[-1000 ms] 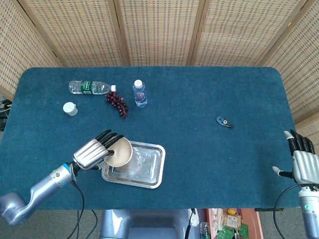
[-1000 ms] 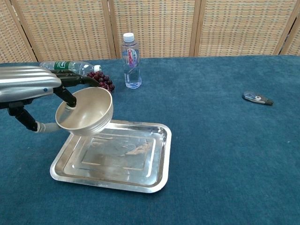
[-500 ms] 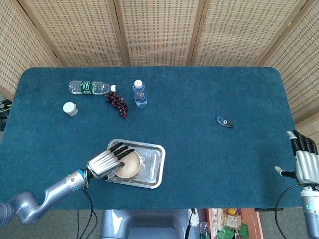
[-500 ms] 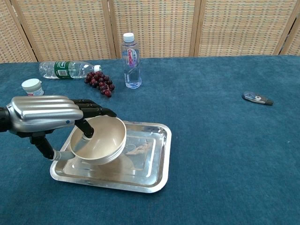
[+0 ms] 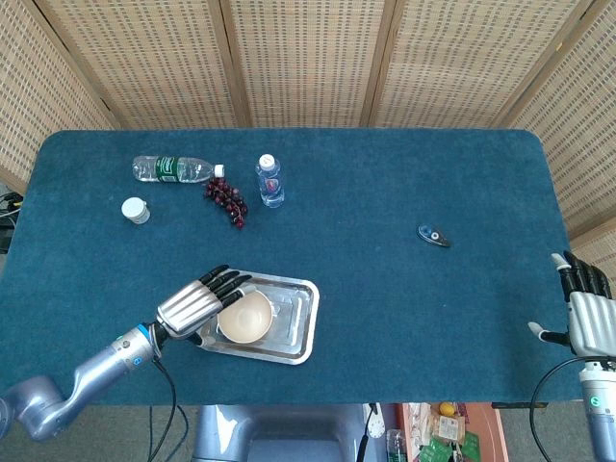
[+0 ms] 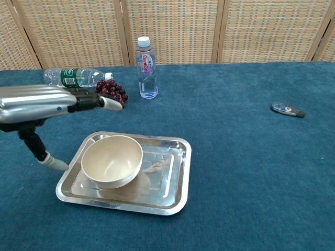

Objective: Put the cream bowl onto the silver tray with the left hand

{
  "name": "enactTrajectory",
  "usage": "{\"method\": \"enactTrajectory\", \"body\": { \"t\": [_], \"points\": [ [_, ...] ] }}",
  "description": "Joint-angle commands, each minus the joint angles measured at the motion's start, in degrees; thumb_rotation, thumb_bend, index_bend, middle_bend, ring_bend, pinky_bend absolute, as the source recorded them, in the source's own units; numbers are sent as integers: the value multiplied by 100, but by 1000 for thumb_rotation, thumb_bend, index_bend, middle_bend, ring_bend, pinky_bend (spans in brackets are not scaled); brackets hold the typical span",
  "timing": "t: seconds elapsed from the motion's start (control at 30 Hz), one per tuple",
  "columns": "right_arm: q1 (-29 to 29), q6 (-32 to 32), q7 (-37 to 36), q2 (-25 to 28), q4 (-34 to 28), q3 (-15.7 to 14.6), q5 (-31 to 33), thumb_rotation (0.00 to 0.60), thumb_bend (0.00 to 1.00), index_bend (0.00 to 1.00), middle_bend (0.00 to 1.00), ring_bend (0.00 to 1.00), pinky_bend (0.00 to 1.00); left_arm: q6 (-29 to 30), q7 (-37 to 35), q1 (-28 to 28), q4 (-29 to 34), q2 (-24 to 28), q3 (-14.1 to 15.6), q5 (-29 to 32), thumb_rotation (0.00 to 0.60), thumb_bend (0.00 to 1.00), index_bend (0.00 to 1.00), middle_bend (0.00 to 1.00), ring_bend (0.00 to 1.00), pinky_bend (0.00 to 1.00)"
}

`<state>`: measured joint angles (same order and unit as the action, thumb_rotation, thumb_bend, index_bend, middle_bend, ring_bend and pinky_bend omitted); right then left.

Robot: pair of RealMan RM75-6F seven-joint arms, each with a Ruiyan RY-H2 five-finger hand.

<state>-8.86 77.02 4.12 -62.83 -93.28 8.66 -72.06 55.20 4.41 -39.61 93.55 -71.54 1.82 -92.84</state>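
The cream bowl sits upright in the left part of the silver tray, near the table's front edge. My left hand hovers above and just left of the bowl with its fingers spread and nothing in it. It stands clear of the bowl's rim. My right hand is at the far right edge of the head view, off the table, fingers apart and empty. The chest view does not show it.
At the back left are a lying water bottle, a grape bunch, a standing small bottle and a white jar. A small dark object lies to the right.
My left hand lowered the bowl onto the tray, let go of it, and has moved slightly back to the left with fingers spread. The right hand stayed put.
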Motion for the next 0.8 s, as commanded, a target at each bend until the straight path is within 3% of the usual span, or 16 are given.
{"method": "enactTrajectory", "body": {
  "t": [0.03, 0.17, 0.33, 0.5, 0.8],
  "points": [
    [9, 15, -31, 19, -22, -5, -29, 600, 0, 0, 0, 0, 0, 594, 263, 517, 290, 431, -120, 583, 600, 0, 0, 0, 0, 0],
    [22, 34, -79, 45, -53, -20, -86, 600, 0, 0, 0, 0, 0, 1255, 1049, 1165, 917, 710, -255, 1787, 600, 0, 0, 0, 0, 0],
    [34, 90, -93, 72, -95, -40, -192, 600, 0, 0, 0, 0, 0, 2678, 2036, 1955, 1136, 717, -339, 2454, 600, 0, 0, 0, 0, 0],
    [61, 192, -133, 104, -167, -50, -312, 600, 0, 0, 0, 0, 0, 3041, 1671, 2288, 850, 625, -341, 2283, 600, 0, 0, 0, 0, 0],
    [94, 251, -162, 149, -224, -99, -442, 600, 0, 0, 0, 0, 0, 3039, 1026, 2530, 595, 734, -315, 1924, 600, 0, 0, 0, 0, 0]
  ]
}}
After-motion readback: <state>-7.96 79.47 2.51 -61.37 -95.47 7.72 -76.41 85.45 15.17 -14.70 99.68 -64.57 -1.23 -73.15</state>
